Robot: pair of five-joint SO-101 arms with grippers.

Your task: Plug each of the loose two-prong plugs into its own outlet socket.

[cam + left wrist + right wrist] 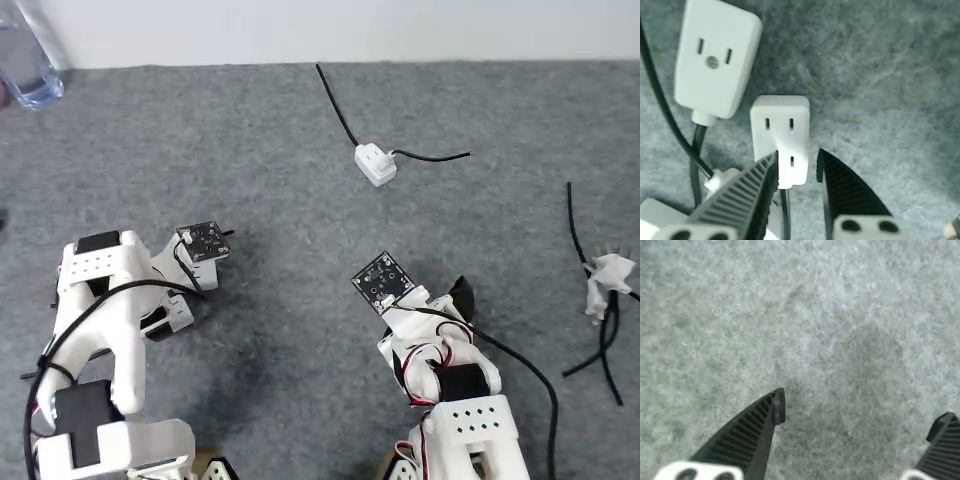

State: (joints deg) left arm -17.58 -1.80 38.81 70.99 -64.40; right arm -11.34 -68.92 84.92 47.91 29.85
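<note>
Left gripper [796, 157] narrow at a small socket [780, 125] — right gripper [862, 410] wide over carpet [790, 315].
The left fingers [752, 187] flank the small socket's cord end at lower centre, a larger socket [715, 57] at upper left; in the high view a corded socket [375, 164] lies upper centre, a loose plug [607, 272] at the right edge.

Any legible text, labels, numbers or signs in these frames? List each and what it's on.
No readable text in any view.
Larger white outlet block: slots and a round hole, no print.
Smaller white outlet block: slots only.
Left arm's circuit board and right arm's circuit board: any markings are too small to read.
Clear bottle: nothing legible.
</note>
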